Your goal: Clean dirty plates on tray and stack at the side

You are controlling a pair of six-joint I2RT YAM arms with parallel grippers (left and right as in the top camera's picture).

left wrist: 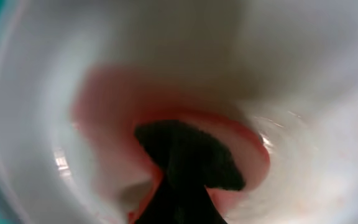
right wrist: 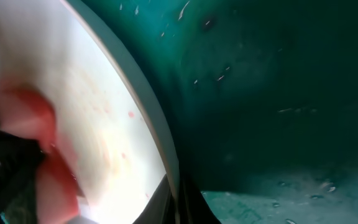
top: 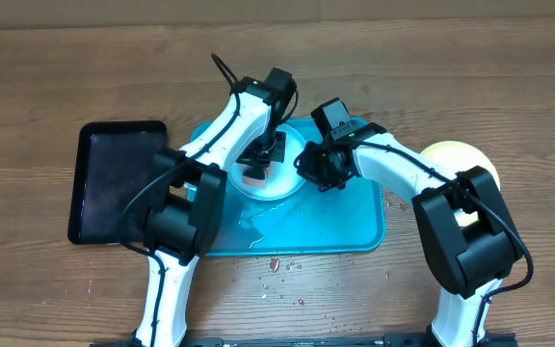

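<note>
Smears (right wrist: 101, 99) on the glossy round plate (top: 277, 185) show only at the wrists; left pincer (top: 258, 160) pinches a red sponge (top: 253, 177), right pincer (top: 307, 169) the rim.

Overhead looks straight down on desk (top: 451, 58), wrist views very close and blurred, left onto plate (left wrist: 291, 62), right along same plate's rim beside tray (right wrist: 278, 93)

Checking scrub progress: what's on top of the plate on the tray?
The left gripper holds a red pad against the plate, pink smear around it. Surface beneath is hidden.
</note>
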